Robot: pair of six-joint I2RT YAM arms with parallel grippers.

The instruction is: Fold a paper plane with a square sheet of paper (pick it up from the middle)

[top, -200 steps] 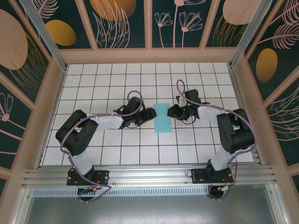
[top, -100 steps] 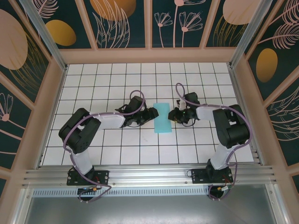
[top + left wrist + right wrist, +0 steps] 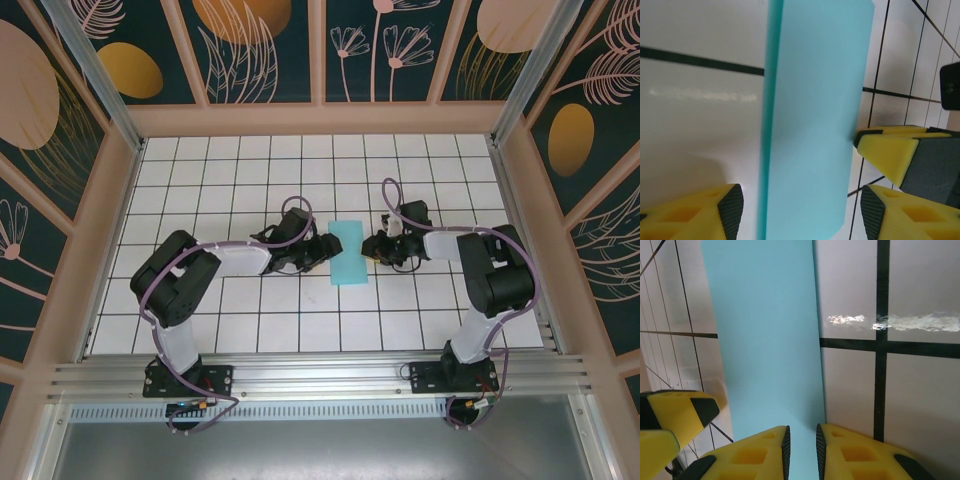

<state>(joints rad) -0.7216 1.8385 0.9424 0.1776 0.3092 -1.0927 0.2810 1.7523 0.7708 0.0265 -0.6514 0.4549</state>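
Currently: turquoise paper sheet (image 3: 348, 253) lies flat near the centre of the gridded table (image 3: 200, 190) as a narrow upright rectangle, looks folded in half. Left gripper (image 3: 325, 250) at its left long edge, fingers (image 3: 730, 205) set wide and straddling the sheet's width. Right gripper (image 3: 370, 247) at the right long edge, fingers (image 3: 765, 450) drawn to a narrow slit over that edge. Pinch or mere touch: cannot tell. Both gripper tips low, close across the sheet.
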